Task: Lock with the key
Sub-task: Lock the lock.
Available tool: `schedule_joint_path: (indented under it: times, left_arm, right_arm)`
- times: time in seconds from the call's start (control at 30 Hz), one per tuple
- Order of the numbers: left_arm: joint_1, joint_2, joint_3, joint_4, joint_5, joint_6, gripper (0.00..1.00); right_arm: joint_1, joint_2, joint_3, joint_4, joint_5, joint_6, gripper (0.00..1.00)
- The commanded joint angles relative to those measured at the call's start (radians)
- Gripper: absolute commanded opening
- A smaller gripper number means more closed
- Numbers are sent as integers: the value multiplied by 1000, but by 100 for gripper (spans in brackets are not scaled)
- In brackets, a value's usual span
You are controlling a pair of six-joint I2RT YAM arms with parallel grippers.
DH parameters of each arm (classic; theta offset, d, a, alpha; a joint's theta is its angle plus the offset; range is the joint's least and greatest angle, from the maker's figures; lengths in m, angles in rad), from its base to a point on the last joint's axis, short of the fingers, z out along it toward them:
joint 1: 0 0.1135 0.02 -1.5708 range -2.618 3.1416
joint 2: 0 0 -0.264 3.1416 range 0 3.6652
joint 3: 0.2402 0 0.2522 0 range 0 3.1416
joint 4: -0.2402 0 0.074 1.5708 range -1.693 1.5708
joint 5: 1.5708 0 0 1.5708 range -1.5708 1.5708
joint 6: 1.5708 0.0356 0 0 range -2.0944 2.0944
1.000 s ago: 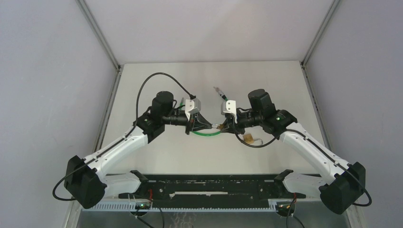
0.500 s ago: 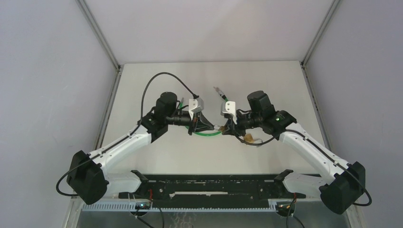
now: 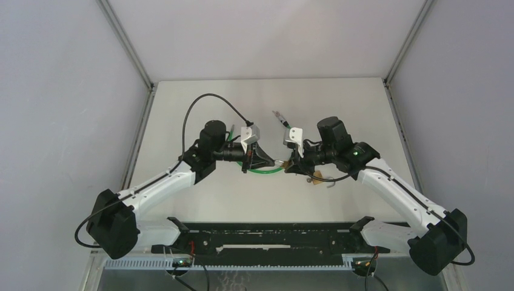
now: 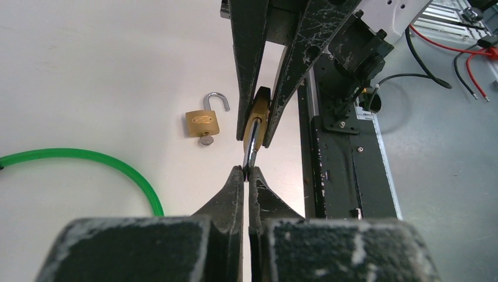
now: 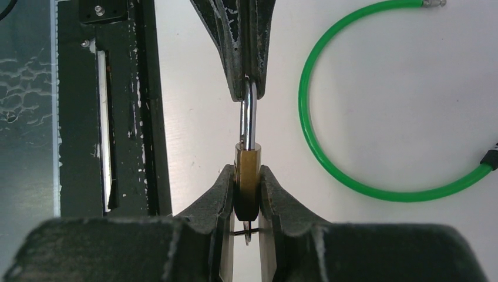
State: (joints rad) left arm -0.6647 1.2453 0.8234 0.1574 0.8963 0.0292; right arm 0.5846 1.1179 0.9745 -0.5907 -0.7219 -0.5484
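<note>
- Top external view, counted: two padlocks, one green cable [image 3: 263, 172], two grippers, all on or over one table [image 3: 200, 109]
- Left gripper [image 4: 247, 171]: its jaws are pressed together on the tip of the steel shackle [image 5: 249, 120], with a narrow gap showing between the fingers
- Green cable: it lies on the surface in one open loop about midway between the left and right edges, under the two grippers. One metal-tipped end reaches toward the far edge
- Held padlock [image 5: 247, 176]: it hangs between the two grippers near the middle of the surface, lifted clear of it. Its long axis is level and runs about parallel to the near edge. The shackle end points left and the brass body points right
- Right gripper [image 5: 247, 167]: its fingers are clamped on the flat sides of the brass body, one finger on each face. A thin metal ring shows just behind the body between the fingers; I cannot tell whether a key sits there
- Loose padlock [image 4: 202, 123]: it lies flat on the surface just right of the held one and nearer the near edge, apart from the cable. Its shackle is swung open and points toward the right edge. A small silvery piece sits at its keyhole end, too small to name
</note>
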Motion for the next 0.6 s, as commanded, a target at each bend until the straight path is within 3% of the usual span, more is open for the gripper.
schedule_joint_path:
  times: [0.0, 0.57]
  left_arm:
    - [-39, 21, -28, 72, 35, -33, 0]
    - [-60, 45, -63, 139, 49, -83, 0]
  right_arm:
    - [14, -42, 32, 197, -106, 44, 0]
    - [27, -50, 45, 208, -97, 35, 0]
